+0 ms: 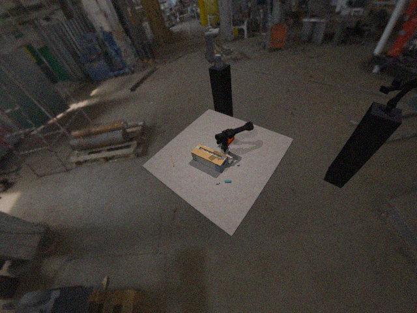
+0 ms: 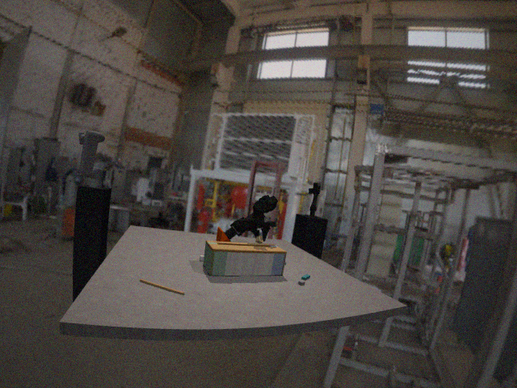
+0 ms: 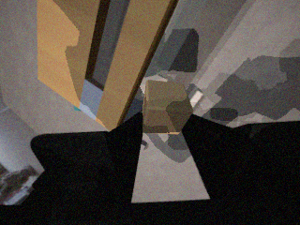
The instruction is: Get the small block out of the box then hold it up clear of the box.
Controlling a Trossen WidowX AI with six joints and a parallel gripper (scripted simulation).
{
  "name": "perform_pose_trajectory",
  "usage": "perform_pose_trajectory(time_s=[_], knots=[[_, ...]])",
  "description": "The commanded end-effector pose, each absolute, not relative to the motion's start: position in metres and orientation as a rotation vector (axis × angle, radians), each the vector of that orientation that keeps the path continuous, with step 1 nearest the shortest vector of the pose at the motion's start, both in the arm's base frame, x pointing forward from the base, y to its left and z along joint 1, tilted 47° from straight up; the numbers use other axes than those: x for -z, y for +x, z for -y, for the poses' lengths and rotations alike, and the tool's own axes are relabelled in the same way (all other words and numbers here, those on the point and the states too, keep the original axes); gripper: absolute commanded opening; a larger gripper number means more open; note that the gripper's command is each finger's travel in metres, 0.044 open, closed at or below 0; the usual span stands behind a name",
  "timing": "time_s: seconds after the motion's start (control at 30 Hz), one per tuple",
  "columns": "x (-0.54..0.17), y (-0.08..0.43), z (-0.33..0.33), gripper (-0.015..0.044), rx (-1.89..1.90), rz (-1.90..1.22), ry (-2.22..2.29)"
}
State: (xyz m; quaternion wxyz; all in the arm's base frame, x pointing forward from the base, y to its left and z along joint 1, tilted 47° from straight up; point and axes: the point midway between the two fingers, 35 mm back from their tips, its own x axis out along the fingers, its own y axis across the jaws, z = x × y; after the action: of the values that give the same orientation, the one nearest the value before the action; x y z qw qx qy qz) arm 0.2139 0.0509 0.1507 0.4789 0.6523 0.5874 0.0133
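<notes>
My gripper is shut on a small tan block, which sits between the fingertips in the wrist view. The box stands upright on the table, with an orange-tan top that has a long slot. In the exterior view the fingertips show just above the far edge of the box top, toward its right end. In the wrist view the block is close beside the box's top edge in the picture. The exact gap between them cannot be told.
The pale table carries a teal piece with a small grey piece beside it. A thin tan stick lies off the box's other end. Another small grey piece lies near the box.
</notes>
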Motion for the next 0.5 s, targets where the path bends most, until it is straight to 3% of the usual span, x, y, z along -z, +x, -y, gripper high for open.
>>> perform_pose_trajectory(time_s=[0.0, 0.47], knots=[[-0.154, 0.216, -0.047, 0.0000, 0.089, -1.468, 1.762], [-0.161, 0.218, -0.035, 0.0000, 0.536, -1.538, 2.276]])
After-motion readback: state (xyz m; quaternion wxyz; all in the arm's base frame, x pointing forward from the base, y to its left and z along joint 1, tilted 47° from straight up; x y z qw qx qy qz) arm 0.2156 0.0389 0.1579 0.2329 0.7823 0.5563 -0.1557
